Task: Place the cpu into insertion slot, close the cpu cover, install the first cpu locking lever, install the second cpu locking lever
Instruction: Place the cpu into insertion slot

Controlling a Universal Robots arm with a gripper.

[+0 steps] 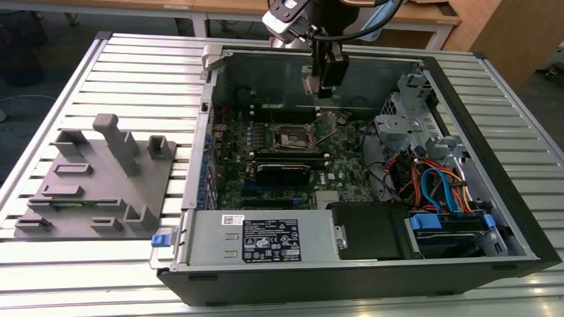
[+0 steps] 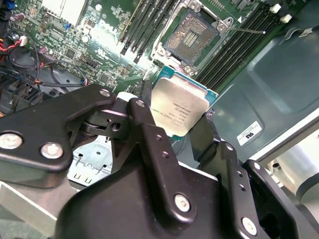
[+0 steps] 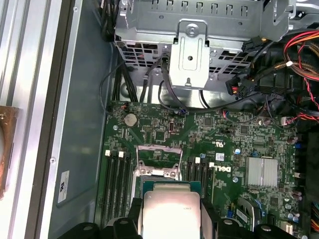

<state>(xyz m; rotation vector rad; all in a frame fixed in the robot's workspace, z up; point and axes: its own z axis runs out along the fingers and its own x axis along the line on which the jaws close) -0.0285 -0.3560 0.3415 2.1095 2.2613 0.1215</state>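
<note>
Gripper [image 1: 323,91] hangs in the upper middle of the exterior view, over the rear part of an open case [image 1: 352,281] that lies on a slatted table [image 1: 132,66]. Its fingers [image 2: 204,134] are half closed on the cpu [image 2: 183,113], pinching it by two opposite edges, with the silvery top turned toward the wrist cameras. The cpu is held in the air above the green board [image 1: 264,165], apart from the slot [image 1: 292,137] and not yet seated.

In the exterior view the slot sits near the frame's centre, just below the gripper. In the second wrist view the slot [image 2: 192,39] lies beyond the cpu, its dark centre exposed inside the silver rim. A thin metal lever [image 2: 244,30] stands out beside it, and long black memory slots [image 2: 144,25] run along both flanks. In the first wrist view the cover [image 3: 158,148] appears as a silver frame piece at the slot's far edge; I cannot tell its angle.

A grey power supply [image 1: 264,241] fills the lower middle of the exterior view inside the case. Orange and blue cables [image 1: 432,185] bunch toward the exterior view's right. A grey fixture [image 1: 97,191] with upright pegs rests on the table at the exterior view's left, close beside the case. A metal drive cage [image 3: 189,30] stands past the board in the first wrist view.
</note>
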